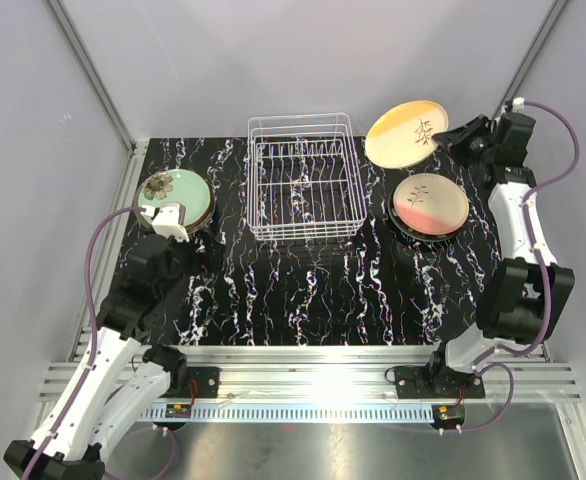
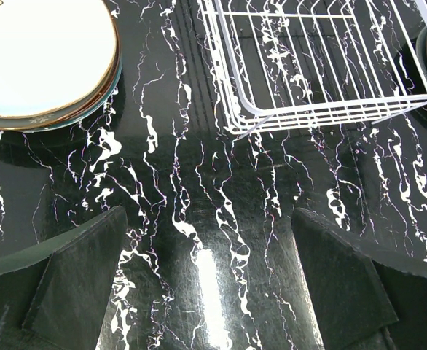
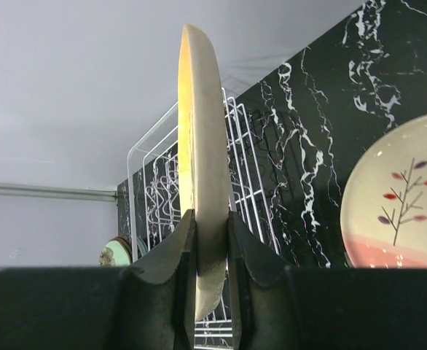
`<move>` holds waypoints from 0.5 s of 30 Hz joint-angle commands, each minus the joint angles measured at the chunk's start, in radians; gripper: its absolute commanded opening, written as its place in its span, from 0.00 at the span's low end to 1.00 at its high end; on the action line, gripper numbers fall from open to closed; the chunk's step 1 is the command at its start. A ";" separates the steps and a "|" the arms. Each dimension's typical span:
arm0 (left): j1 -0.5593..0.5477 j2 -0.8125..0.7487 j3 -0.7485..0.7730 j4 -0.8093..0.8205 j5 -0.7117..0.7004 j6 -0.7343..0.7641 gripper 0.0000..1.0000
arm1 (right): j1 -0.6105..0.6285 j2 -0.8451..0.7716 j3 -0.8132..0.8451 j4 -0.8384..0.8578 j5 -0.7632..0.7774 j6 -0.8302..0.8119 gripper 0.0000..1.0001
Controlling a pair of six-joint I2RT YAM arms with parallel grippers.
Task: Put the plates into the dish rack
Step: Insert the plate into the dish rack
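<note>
At the far right, the right gripper (image 3: 210,222): jaws nearly closed, pinching the rim of a yellow plate (image 3: 199,124). We see this plate edge-on in the wrist view, standing upright between the fingers.

From above, the plate is off the table and tilted. Its cream face shows a twig drawing and an orange patch. It hangs at about 1 o'clock from the dish rack (image 1: 301,175), just beside the far right corner and outside the wires.

We log the rack as white wire, at the far middle of the table (image 1: 303,290).

At 3 o'clock from the rack, a pink plate (image 1: 430,204) with a twig drawing lies flat on a dark plate (image 1: 397,222).

At 9 o'clock, a green plate (image 1: 173,190) with a flower tops a low stack.

Left gripper (image 2: 208,219): jaws spread wide with nothing between them. It hovers over the black marbled tabletop at about 7 o'clock from the rack, near the green plate.
</note>
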 commanded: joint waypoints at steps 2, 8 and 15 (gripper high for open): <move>-0.003 0.009 0.032 0.026 -0.023 0.014 0.99 | 0.052 0.057 0.163 0.052 -0.047 -0.058 0.00; -0.003 0.018 0.033 0.026 -0.022 0.014 0.99 | 0.114 0.158 0.291 -0.007 -0.027 -0.096 0.00; -0.003 0.017 0.032 0.027 -0.020 0.014 0.99 | 0.184 0.261 0.473 -0.102 0.022 -0.156 0.00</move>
